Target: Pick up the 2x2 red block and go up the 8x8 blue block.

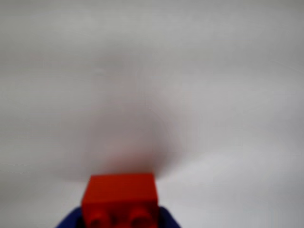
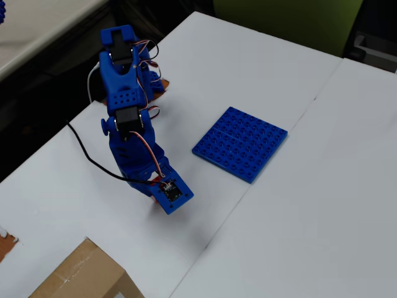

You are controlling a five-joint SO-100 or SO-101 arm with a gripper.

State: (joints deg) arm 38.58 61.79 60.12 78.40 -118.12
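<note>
In the wrist view the 2x2 red block sits at the bottom edge between the blue fingers of my gripper, its studs facing the camera. The white table behind it is blurred, with a soft shadow. In the overhead view my gripper points down at the table left of centre, and its wrist mount hides most of the block. The 8x8 blue block lies flat on the table to the right of the gripper, apart from it. It is out of the wrist view.
A cardboard box stands at the bottom left of the overhead view. The arm's base and a black cable are at the table's left edge. A seam runs between two white tabletops.
</note>
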